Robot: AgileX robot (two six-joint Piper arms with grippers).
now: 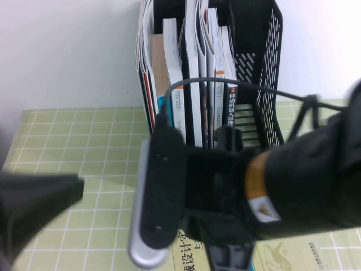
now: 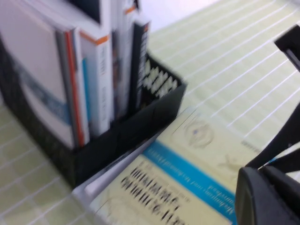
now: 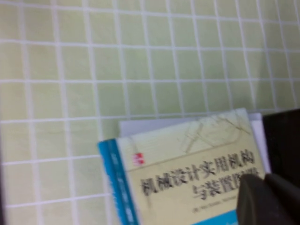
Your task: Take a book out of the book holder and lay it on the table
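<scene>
the thick book with pale yellow-green cover and a blue band lies flat on the light yellow-green table with its white grid, just in front of the tall black perforated plastic book holder. the high view shows only slivers of that book at the bottom edge, because the right arm and its wrist camera body fill the middle of the picture. the left wrist view shows what the high view hides: the cover with its blue band, one corner close against the holder's low front lip, and white pages underneath. the right wrist view adds the bright blue spine and dark characters on the cover, with the grid cloth beyond.

the remaining books stand upright in the holder, among them a black-spined one with white characters.

the right gripper hangs low over the lying book, only a dark finger edge showing, so whether its fingers are apart or together cannot be told. the left gripper is held high, off to the left of the book; its fingers likewise cannot be told.
</scene>
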